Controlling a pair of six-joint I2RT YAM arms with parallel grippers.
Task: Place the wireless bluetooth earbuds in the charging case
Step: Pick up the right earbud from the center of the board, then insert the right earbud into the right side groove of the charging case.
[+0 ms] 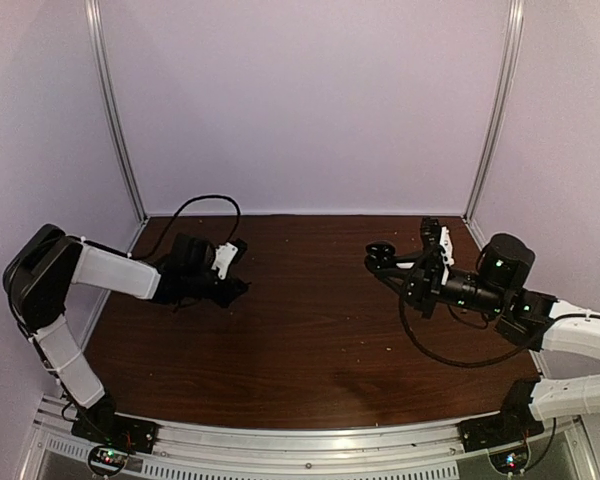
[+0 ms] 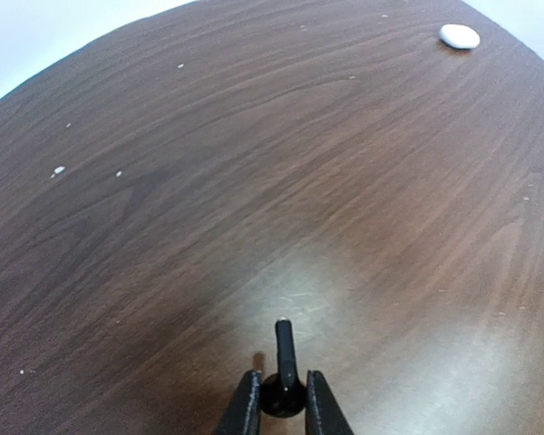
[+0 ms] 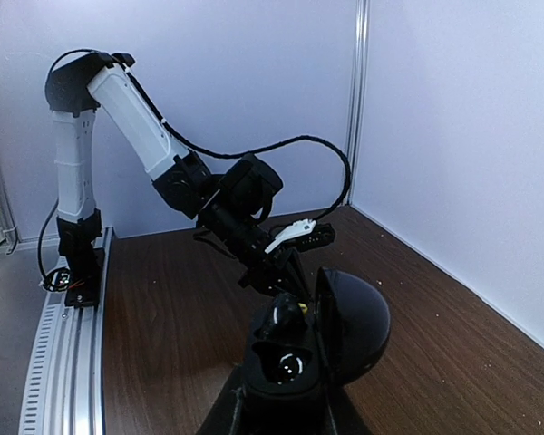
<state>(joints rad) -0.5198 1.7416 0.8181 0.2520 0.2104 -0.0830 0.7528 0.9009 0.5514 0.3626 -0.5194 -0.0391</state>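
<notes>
The earbuds and case here are black, not white. My left gripper (image 2: 280,385) is shut on a black earbud (image 2: 286,358), its stem pointing away from the fingers, held above the tabletop at the left (image 1: 238,288). My right gripper (image 3: 286,412) is shut on the open black charging case (image 3: 295,372), held up at the right (image 1: 382,254). Its domed lid (image 3: 355,328) stands open toward the back. One earbud (image 3: 281,319) sits in the far hollow; the near hollow (image 3: 292,364) looks empty. The grippers are well apart.
A small white oval pebble-shaped thing (image 2: 460,36) lies far off on the brown wooden table (image 1: 310,340). Pale walls with metal corner posts (image 1: 115,110) enclose the back and sides. A black cable (image 1: 450,360) loops under the right arm.
</notes>
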